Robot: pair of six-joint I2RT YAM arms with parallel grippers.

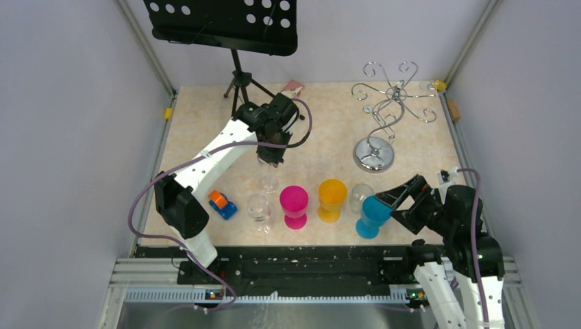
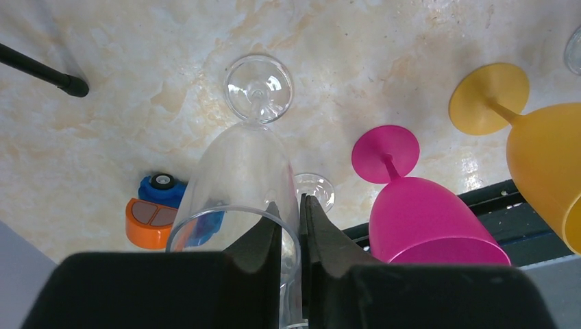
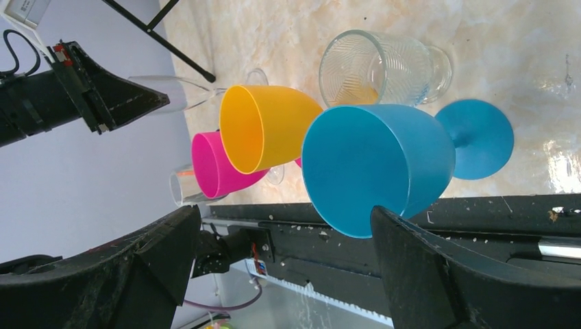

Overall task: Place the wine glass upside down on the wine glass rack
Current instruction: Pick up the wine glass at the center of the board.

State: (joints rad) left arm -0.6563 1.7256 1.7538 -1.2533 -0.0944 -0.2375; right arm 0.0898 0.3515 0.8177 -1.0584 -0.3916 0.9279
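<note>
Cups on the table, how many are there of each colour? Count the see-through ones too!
Clear: 3 (wine glass, other stemmed glass, ribbed glass)
Pink: 1 (pink goblet)
Yellow: 1 (yellow goblet)
Blue: 1 (blue goblet)
Total: 6

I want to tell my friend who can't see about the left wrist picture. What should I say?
Seen from above, the left arm's black tool pinches the rim of an upright clear wine glass on a pale marbled table. A pink plastic goblet and a yellow plastic goblet stand to its right, and a small orange-and-blue toy car lies to its left.
</note>
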